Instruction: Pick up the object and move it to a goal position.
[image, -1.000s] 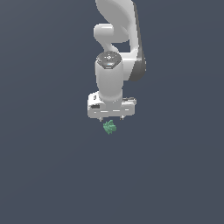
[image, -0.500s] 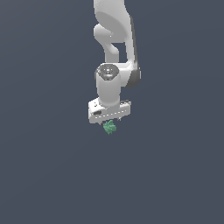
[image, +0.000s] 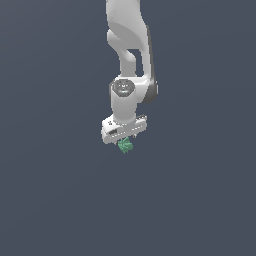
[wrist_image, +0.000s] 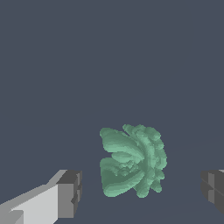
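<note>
Hovering over the green object (image: 125, 145), the gripper (image: 124, 140) is being held spread, nothing pinched. In the wrist view the object (wrist_image: 132, 160) is sitting between the two dark finger pads (wrist_image: 70, 194), with clear gaps on both sides, so no contact is being made yet. In the exterior view the object is being seen just under the white gripper body, partly tucked below it; whether it is resting on the flat grey floor (image: 60, 200) cannot be told for certain, since no shadow or contact line is being rendered.

Handling, as judged: the piece is being read as small, light and rigid. Its surface is lumpy and ribbed, with a ruffled edge on one side, so flat parallel faces are not being offered. Slip or rotation under the pads is being considered the main risk. A hold across the thickest, rounded middle is being favoured, away from the frilly edge, with the pads centred so neither is landing first and nudging it aside.
</note>
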